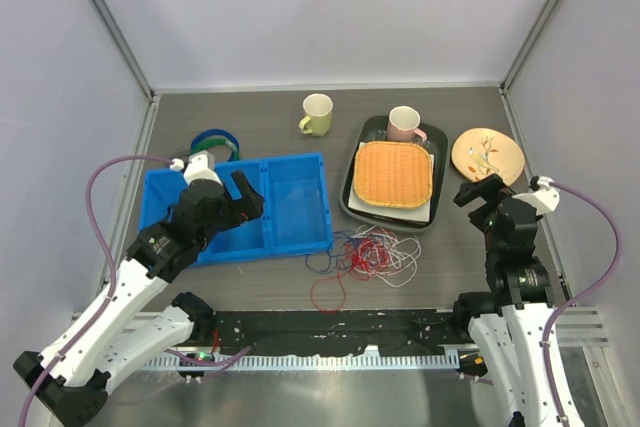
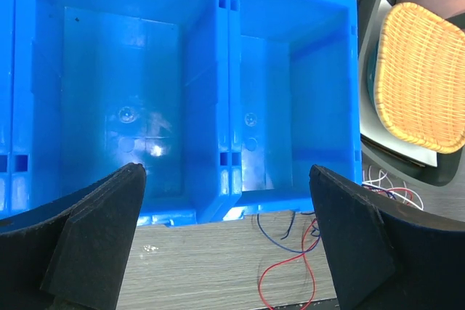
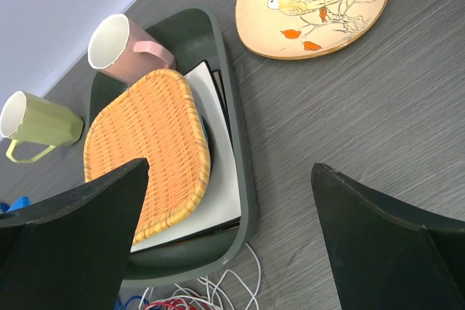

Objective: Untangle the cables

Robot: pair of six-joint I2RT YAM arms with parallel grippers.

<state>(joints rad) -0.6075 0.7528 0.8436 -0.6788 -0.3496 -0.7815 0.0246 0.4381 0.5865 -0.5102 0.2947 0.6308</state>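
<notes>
The cables (image 1: pixel 366 255) lie in a tangle of thin red, white and dark blue loops on the table, in front of the dark tray. A red loop (image 1: pixel 328 293) trails toward the near edge. My left gripper (image 1: pixel 243 199) is open and empty, above the blue bin's near side, left of the tangle. Its wrist view shows red and blue strands (image 2: pixel 290 252) between the open fingers. My right gripper (image 1: pixel 478 199) is open and empty, right of the tangle. White and red strands (image 3: pixel 232 292) show at the bottom of its wrist view.
A blue three-compartment bin (image 1: pixel 290 209) stands at the left. A dark tray (image 1: pixel 352 197) holds a woven orange mat (image 1: pixel 393 174) and a pink mug (image 1: pixel 404 123). A green mug (image 1: pixel 317 114), a painted plate (image 1: pixel 487 154) and a green-and-blue coiled band (image 1: pixel 215 140) stand further back.
</notes>
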